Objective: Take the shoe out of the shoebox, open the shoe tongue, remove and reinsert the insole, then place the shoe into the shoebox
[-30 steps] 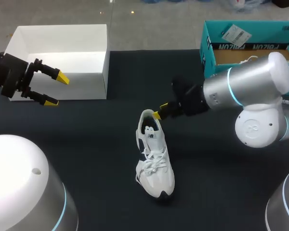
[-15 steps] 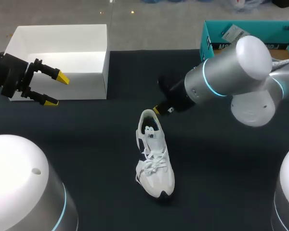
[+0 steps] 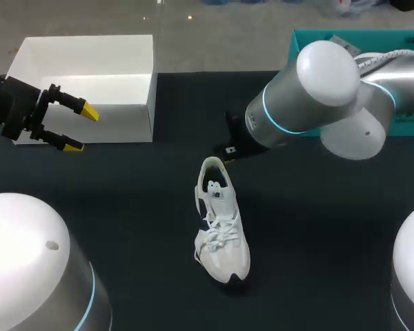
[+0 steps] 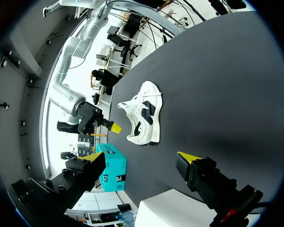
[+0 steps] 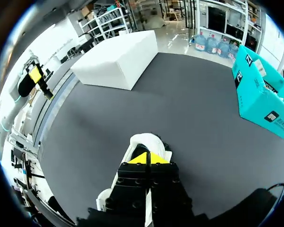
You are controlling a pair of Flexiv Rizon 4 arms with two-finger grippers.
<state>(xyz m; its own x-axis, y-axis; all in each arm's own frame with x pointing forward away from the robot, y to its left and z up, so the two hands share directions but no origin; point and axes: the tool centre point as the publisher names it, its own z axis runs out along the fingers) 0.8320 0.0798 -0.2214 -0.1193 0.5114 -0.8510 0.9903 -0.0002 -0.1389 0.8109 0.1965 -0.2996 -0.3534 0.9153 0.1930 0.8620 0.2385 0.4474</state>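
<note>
A white sneaker [image 3: 221, 224] with dark side markings lies on the dark table [image 3: 124, 207], toe toward me and laces up. My right gripper [image 3: 224, 156] hovers just behind its heel, shut, with nothing between its tips. In the right wrist view the two yellow tips [image 5: 147, 158] sit pressed together above the heel collar of the sneaker [image 5: 144, 140]. The teal shoebox [image 3: 298, 48] stands at the back right, largely hidden by my right arm. Far left, my left gripper [image 3: 76, 128] is open and empty; its wrist view shows the sneaker [image 4: 144, 113] well ahead of the gripper [image 4: 141, 156].
A white open box [image 3: 83, 83] stands at the back left, right behind my left gripper. In the right wrist view the white box [image 5: 118, 59] and the teal shoebox [image 5: 260, 94] lie ahead of the gripper, on either side. My right arm's elbow [image 3: 324, 76] hangs over the table's back right.
My right gripper has shut and drawn slightly back from the heel, while the right arm's elbow swung up and leftward over the shoebox. The shoe and the left arm have not moved.
</note>
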